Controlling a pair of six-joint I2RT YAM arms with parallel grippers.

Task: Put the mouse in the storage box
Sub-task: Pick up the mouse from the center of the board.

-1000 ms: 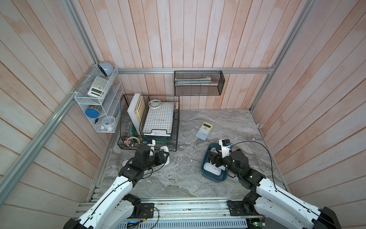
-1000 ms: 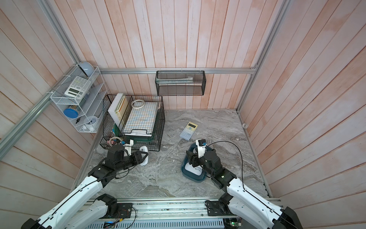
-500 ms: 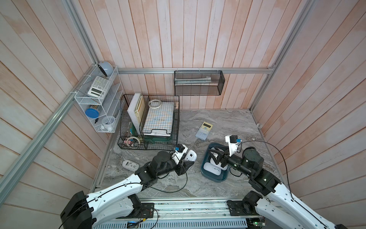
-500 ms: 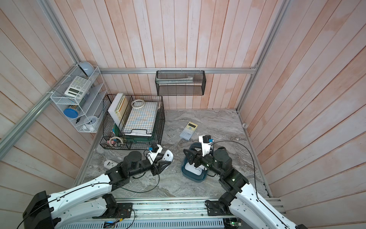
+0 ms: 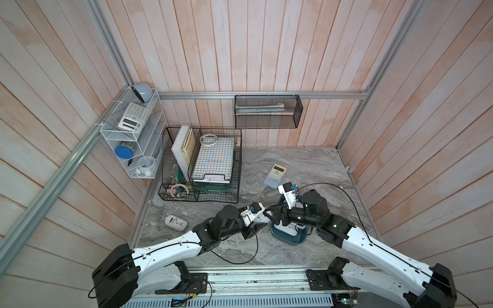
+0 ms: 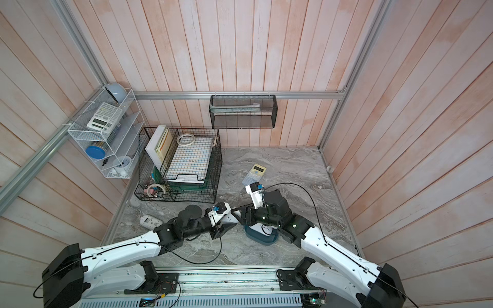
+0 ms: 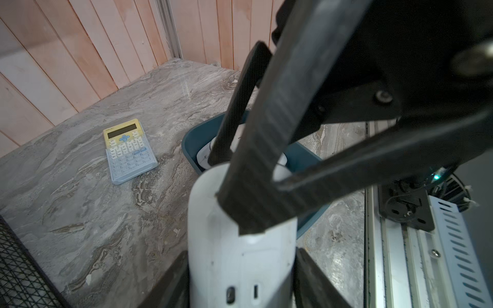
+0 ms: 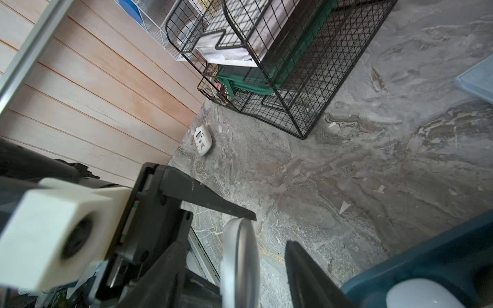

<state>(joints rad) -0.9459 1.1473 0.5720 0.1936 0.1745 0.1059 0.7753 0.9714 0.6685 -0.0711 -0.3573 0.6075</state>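
Note:
My left gripper (image 7: pixel 241 252) is shut on the sides of a white mouse (image 7: pixel 240 266) and holds it above the table, just left of the storage box (image 5: pixel 293 241). In both top views my right gripper (image 5: pixel 269 216) (image 6: pixel 237 216) faces the left gripper (image 5: pixel 260 222). The right wrist view shows the mouse (image 8: pixel 240 261) edge-on between the open right fingers (image 8: pixel 306 274), with a gap on one side. The teal storage box (image 7: pixel 197 138) holds another white mouse (image 8: pixel 424 293). A third mouse (image 5: pixel 175 222) lies upside down near the left wall.
A yellow and blue calculator (image 5: pixel 274 172) lies on the marble table behind the box. A black wire basket (image 5: pixel 200 165) with papers and tape rolls stands at the back left. A white wire shelf (image 5: pixel 133 138) and a black mesh tray (image 5: pixel 266 112) hang on the walls.
My left arm has carried the mouse from the left side rightward to the box. My right gripper has risen from the box, turned left, and now brackets the mouse's end.

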